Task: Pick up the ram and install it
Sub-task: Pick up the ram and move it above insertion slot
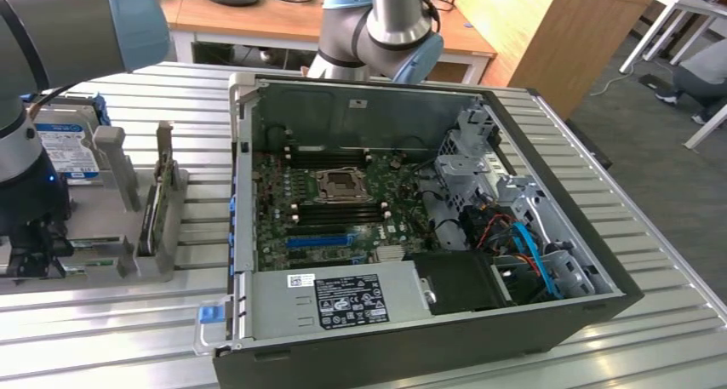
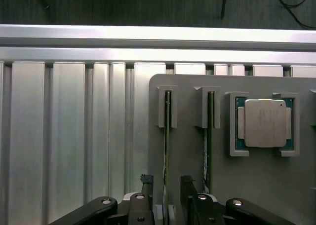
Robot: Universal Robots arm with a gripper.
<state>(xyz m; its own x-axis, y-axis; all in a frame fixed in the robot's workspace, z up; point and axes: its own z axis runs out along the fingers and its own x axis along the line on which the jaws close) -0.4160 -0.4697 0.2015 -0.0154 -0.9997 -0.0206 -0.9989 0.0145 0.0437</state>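
In the wrist view two ram sticks stand on edge in slots of a grey holder plate (image 2: 187,151). One ram stick (image 2: 167,136) runs straight between my fingers; the other ram stick (image 2: 208,136) is one slot over. My gripper (image 2: 167,185) is open, one fingertip (image 2: 146,183) on each side of the first stick, with a gap showing on both sides. In the exterior view the gripper (image 1: 29,248) hangs low over the holder at the exterior view's left, beside the open computer case (image 1: 375,91). The motherboard (image 1: 329,210) lies exposed inside the case.
A square silver processor (image 2: 264,122) sits in its own pocket on the holder beside the ram slots. A hard drive (image 1: 63,151) with a blue-white label stands behind the gripper. Upright grey posts (image 1: 108,155) rise from the holder. The ribbed aluminium table (image 2: 59,136) extends past the holder.
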